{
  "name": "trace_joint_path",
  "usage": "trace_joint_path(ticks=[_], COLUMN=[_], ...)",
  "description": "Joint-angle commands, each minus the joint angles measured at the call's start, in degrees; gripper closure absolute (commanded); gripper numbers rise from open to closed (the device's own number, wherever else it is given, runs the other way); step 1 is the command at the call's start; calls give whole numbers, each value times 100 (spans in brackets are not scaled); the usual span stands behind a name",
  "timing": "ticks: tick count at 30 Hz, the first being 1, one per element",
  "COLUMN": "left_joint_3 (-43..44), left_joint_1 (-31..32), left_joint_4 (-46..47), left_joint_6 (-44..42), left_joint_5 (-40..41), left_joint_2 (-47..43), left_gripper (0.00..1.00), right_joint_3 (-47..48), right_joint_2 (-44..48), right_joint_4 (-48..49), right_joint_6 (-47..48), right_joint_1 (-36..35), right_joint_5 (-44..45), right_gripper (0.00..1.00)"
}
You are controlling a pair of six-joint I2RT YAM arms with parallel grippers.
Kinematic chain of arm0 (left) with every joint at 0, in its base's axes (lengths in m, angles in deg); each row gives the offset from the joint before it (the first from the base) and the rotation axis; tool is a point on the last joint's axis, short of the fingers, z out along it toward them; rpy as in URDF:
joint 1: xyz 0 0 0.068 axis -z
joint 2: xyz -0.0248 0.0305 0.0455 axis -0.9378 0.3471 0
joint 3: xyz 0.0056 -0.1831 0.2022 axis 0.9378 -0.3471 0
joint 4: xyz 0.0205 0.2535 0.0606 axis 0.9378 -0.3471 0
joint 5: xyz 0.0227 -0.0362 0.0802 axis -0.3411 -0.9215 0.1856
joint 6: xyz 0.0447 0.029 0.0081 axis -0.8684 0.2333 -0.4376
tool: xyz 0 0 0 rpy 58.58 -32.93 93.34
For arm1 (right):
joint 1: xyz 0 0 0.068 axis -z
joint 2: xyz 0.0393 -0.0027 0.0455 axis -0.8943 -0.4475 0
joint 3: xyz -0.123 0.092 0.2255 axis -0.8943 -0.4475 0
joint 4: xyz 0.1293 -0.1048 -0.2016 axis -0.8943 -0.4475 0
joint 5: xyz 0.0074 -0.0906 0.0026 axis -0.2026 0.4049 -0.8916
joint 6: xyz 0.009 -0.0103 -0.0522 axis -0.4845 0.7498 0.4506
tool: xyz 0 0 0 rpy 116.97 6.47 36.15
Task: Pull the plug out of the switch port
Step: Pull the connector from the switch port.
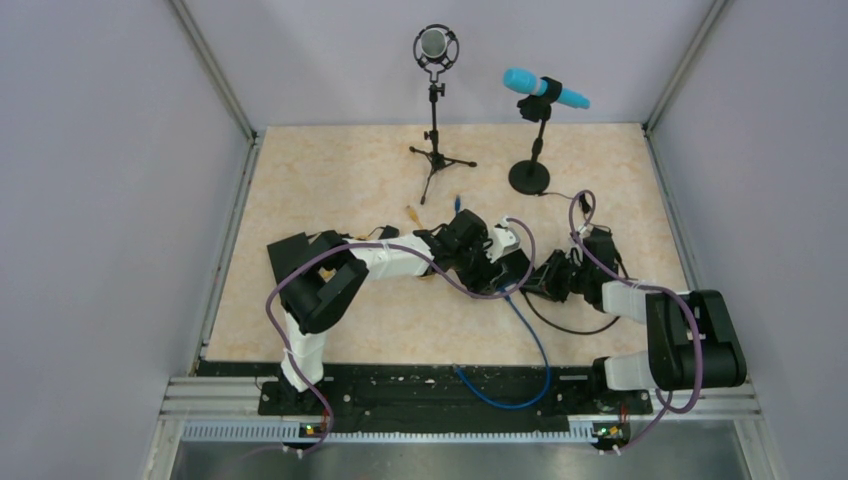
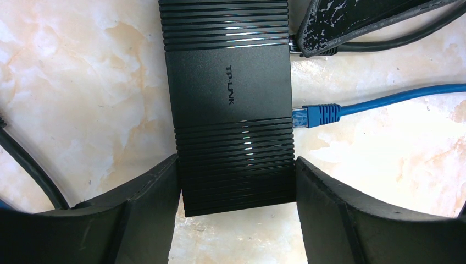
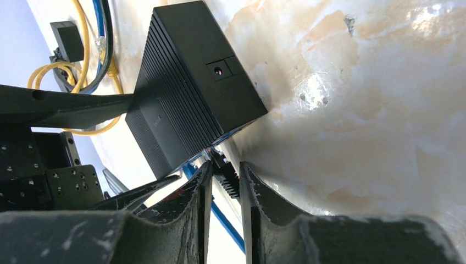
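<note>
- Currently, in the top view, the left arm [image 1: 390, 258] is bent at its elbow near 8 o'clock on the table [image 1: 300, 180]. Its forearm lies flat, pointing toward 3 o'clock.
- The right arm [image 1: 690, 340] is folded at 4 o'clock, its forearm reaching toward 9 o'clock. Both wrists meet low over mid-table.
- The left fingers [image 2: 148, 209] are clamped on the near end of the switch box [image 2: 231, 99], one pad touching each long side.
- The right fingers [image 3: 275, 225] are slightly open around the ribbed boot of the black plug [image 3: 228, 179], which sits against the box edge. In the left wrist view that spot is at 1 o'clock of the box.
- A blue plug [image 2: 319, 115] sits in the 3 o'clock edge of the box, and its blue cable [image 2: 395, 99] runs off toward 3 o'clock.
- The switch port is hidden behind the black plug and a right finger, so I cannot tell whether the plug is fully seated or partly out.
- In the top view the box is partly covered by both wrists.
- Yellow cables [image 3: 83, 38] lie at 10 o'clock in the right wrist view, their ends cut off.
</note>
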Motion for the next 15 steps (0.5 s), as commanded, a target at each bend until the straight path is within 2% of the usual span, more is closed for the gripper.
trace_joint_path(ticks=[1, 4, 6, 11, 12, 14, 15], left_joint_3=[-14, -4, 57, 60, 58, 1, -32], left_joint_1=[41, 41, 43, 41, 41, 41, 41], left_joint_4=[-450, -502, -571, -586, -604, -568, -541], left_joint_6=[-5, -60, -94, -98, -87, -52, -43], left_joint_5=[-206, -274, -264, -258, -263, -264, -259], left_joint_2=[51, 85, 139, 184, 184, 143, 127], left_gripper=[41, 41, 41, 41, 41, 41, 41], right_joint_3=[-82, -92, -129, -185, -190, -221, -251], right_joint_2=[-138, -57, 37, 139, 123, 76, 39], right_joint_4=[-360, -426, -461, -420, -410, -356, -294], right_joint_6=[141, 151, 158, 149, 157, 141, 118], right_joint_1=[16, 18, 21, 21, 21, 16, 14], right_joint_5=[515, 591, 648, 615, 615, 618, 601], right_gripper=[75, 75, 81, 87, 85, 71, 69])
